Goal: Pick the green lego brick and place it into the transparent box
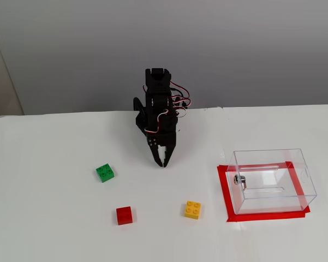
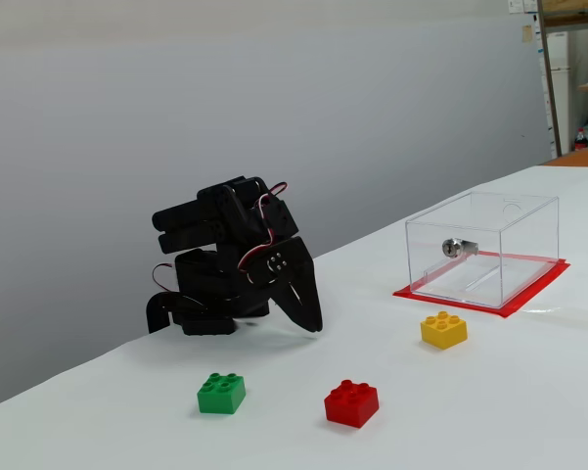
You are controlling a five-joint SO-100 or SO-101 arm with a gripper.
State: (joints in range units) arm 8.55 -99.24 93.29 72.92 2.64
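Note:
The green lego brick [image 1: 105, 172] sits on the white table, left of the arm; it also shows in the other fixed view [image 2: 221, 393]. The transparent box [image 1: 272, 180] stands at the right on a red tape frame, with a small metal piece inside; it shows in the other fixed view too [image 2: 482, 249]. My gripper [image 1: 164, 162] is folded down at the table's middle, fingers together and empty, its tip near the table, to the right of the green brick and apart from it. It also shows in the other fixed view [image 2: 310, 323].
A red brick [image 1: 124, 215] lies in front of the green one and a yellow brick [image 1: 192, 209] lies between it and the box. In the other fixed view the red brick [image 2: 351, 402] and yellow brick [image 2: 444, 329] show too. A grey wall stands behind the table.

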